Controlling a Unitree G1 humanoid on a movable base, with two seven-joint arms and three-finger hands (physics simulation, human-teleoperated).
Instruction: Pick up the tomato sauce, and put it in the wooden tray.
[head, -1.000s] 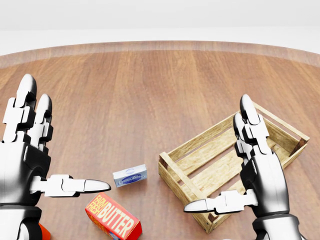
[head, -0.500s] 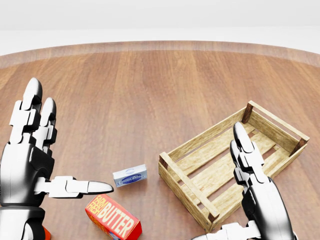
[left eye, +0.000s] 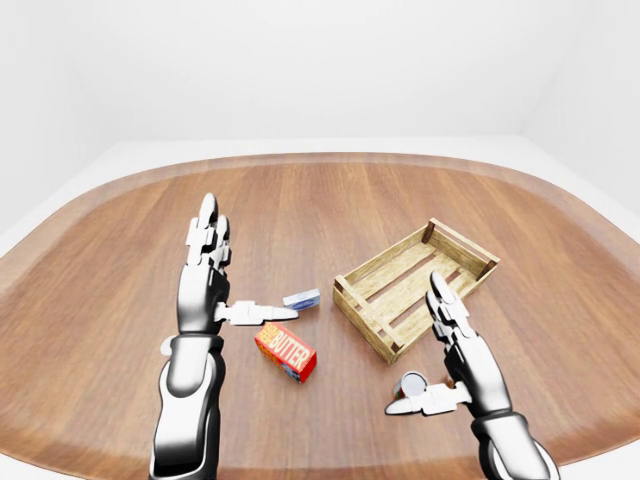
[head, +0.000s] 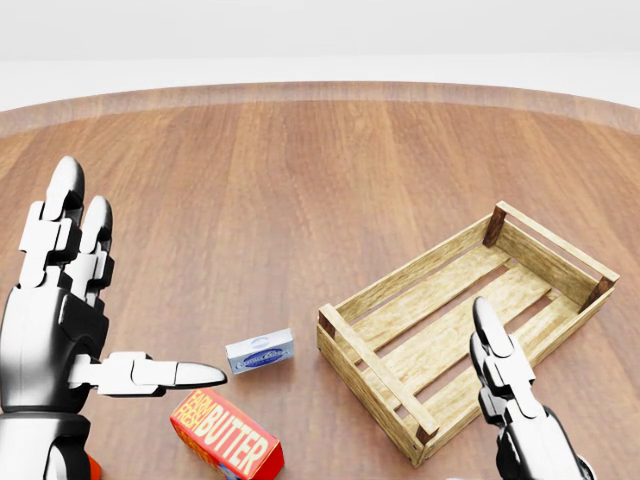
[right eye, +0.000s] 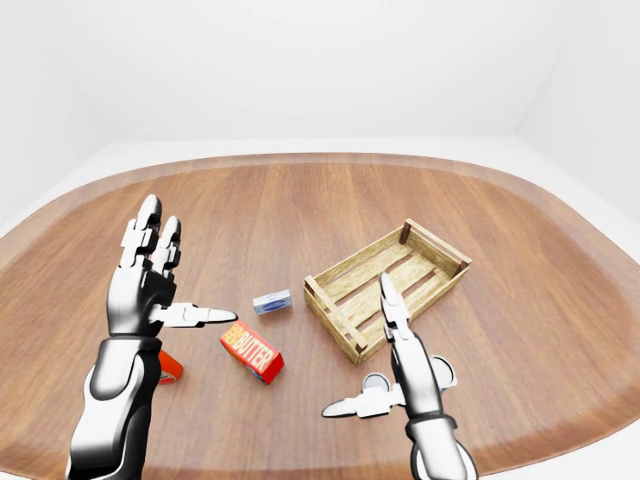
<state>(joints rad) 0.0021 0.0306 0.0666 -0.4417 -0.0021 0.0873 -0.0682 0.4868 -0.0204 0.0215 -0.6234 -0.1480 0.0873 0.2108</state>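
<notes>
A small can (left eye: 410, 384) with a grey lid and dark side, which I take for the tomato sauce, stands on the table below the wooden tray (left eye: 385, 260). My right hand (left eye: 415, 345) hovers open around the can, thumb (left eye: 405, 407) stretched out below it and fingers (left eye: 440, 300) pointing up toward the tray's near corner. In the head view only those fingers (head: 495, 350) show, over the tray's lower end. My left hand (left eye: 250, 260) is raised and open at the left, holding nothing, thumb pointing right. The tray (head: 408, 265) is empty.
A red butter box (head: 225, 435) lies just below my left thumb. A small blue-and-white box (head: 260, 352) sits between it and the tray. A red item (right eye: 168, 365) is partly hidden by my left forearm. The round wooden table (left eye: 330, 190) spreads wide beyond.
My right hand has sunk toward the bottom of the head view, its thumb dropping out of the picture. The left hand shifted slightly right early on, then held still.
</notes>
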